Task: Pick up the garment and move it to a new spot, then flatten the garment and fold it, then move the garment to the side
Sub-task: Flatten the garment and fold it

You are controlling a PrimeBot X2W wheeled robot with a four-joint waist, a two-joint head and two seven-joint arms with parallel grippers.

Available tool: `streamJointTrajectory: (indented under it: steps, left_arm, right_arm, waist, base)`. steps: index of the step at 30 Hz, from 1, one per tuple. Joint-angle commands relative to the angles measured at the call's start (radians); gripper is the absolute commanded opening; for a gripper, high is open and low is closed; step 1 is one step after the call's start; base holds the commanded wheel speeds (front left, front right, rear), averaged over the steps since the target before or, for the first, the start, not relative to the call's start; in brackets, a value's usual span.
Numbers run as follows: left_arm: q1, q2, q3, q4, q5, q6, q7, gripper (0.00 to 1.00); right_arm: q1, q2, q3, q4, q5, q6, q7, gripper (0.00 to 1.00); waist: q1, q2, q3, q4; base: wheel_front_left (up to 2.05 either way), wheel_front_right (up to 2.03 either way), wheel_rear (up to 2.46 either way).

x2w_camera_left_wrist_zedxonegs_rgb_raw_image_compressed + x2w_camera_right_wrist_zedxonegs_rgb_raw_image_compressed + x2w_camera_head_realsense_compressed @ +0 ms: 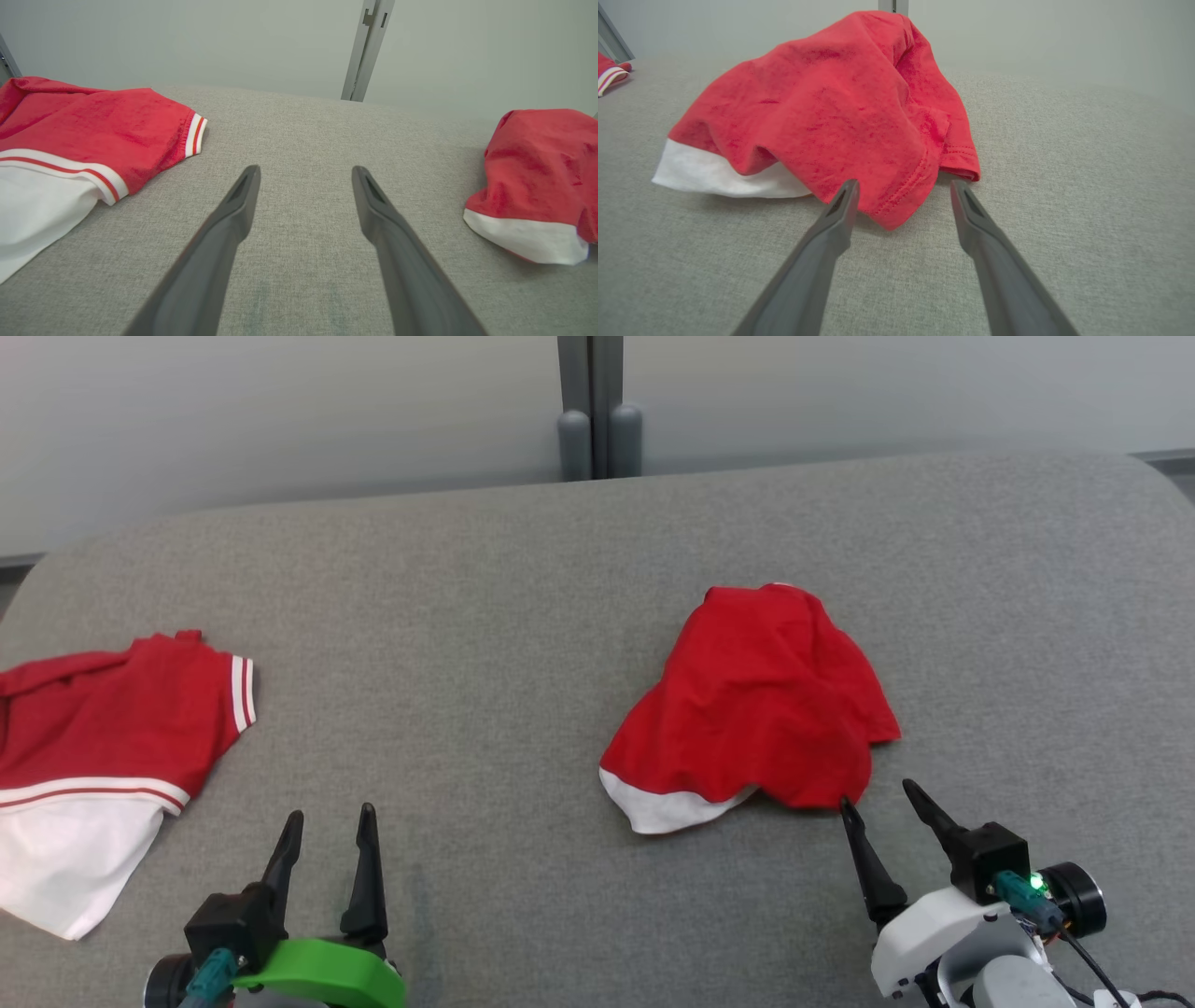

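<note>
Head view: my left end effector [331, 810] sits at 7 o'clock and my right end effector [876, 792] at 5 o'clock, both low over the grey fabric-covered tabletop [485, 616]. Both have their fingers spread and hold nothing.

The crumpled red garment [756, 700] lies right of centre, at about 11 o'clock from my right end effector. A white band shows along its 7 o'clock edge. A second garment, the striped red-and-white garment [103, 747], lies at the 9 o'clock edge, well apart from the first. A grey post [597, 406] stands at 12 o'clock behind the tabletop.

Right wrist view adds detail the head view lacks. The near fold carries a stitched hem, and its lowest red point hangs between my two fingers. One fingertip overlaps the cloth edge; I cannot tell whether it touches.

Left wrist view: bare grey fabric lies between my left fingers. The striped garment is at 10 o'clock, its cuff ribbed in white with a red stripe. The crumpled one is at 3 o'clock.
</note>
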Motion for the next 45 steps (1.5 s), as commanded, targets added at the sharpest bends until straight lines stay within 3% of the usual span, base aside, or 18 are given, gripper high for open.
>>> streamJointTrajectory:
  steps: [1,11,12,13,14,15,24,32,39,45]
  left_arm:
    - [-0.019,0.002,0.001,0.0,-0.008,-0.004,0.0,1.0]
    - [-0.068,0.002,-0.014,0.005,-0.021,-0.006,0.0,1.0]
    - [-0.068,0.002,-0.016,0.006,-0.022,-0.006,0.0,1.0]
    - [-0.071,0.002,-0.017,0.008,-0.025,-0.006,0.0,1.0]
    - [-0.076,0.002,-0.019,0.008,-0.026,-0.006,0.0,1.0]
    - [-0.08,0.002,-0.021,0.01,-0.025,-0.006,0.0,1.0]
    - [-0.068,0.002,-0.02,0.016,-0.032,-0.007,0.0,1.0]
    - [-0.021,0.002,-0.022,0.017,-0.03,-0.007,0.0,1.0]
    - [0.016,0.002,-0.036,0.034,-0.04,-0.007,0.0,1.0]
    - [0.035,0.003,-0.067,0.047,-0.048,-0.007,0.0,1.0]
  right_arm:
    - [-0.019,0.0,-0.007,0.013,-0.011,-0.001,0.0,1.0]
    - [-0.086,0.011,-0.013,0.07,-0.043,-0.001,0.0,1.0]
    - [-0.089,0.011,-0.008,0.077,-0.044,-0.001,0.0,0.69]
    - [-0.091,0.01,-0.011,0.083,-0.042,-0.001,0.0,0.25]
    - [-0.092,0.009,-0.014,0.089,-0.031,-0.001,0.0,0.05]
    - [-0.093,0.01,-0.013,0.095,-0.025,-0.001,0.0,0.0]
    - [-0.103,0.011,-0.019,0.094,0.021,-0.001,0.0,0.0]
    - [-0.136,-0.006,0.116,-0.177,0.076,-0.001,0.0,0.0]
    - [-0.402,-0.044,0.368,-0.293,0.196,-0.001,0.0,0.0]
    - [-0.717,-0.013,0.385,-0.157,0.218,-0.001,0.0,0.0]
  waist:
    - [0.0,0.0,0.064,0.031]
    - [0.0,0.0,0.144,0.057]
    - [0.0,0.0,0.145,0.057]
    - [0.0,0.0,0.145,0.057]
    - [0.0,0.0,0.144,0.057]
    - [0.0,0.0,0.142,0.057]
    - [0.0,0.0,0.11,0.049]
    - [0.0,0.0,0.031,0.034]
    - [0.0,0.0,-0.05,0.031]
    - [0.0,0.0,-0.071,0.06]
  base:
    - [0.0,0.0,0.0]
    - [0.0,0.0,0.0]
    - [0.0,0.0,0.0]
    - [0.0,0.0,0.0]
    - [0.0,0.0,0.0]
    - [0.0,0.0,0.0]
    - [0.0,0.0,0.0]
    - [0.0,0.0,0.0]
    - [0.0,0.0,0.0]
    - [0.0,0.0,0.0]
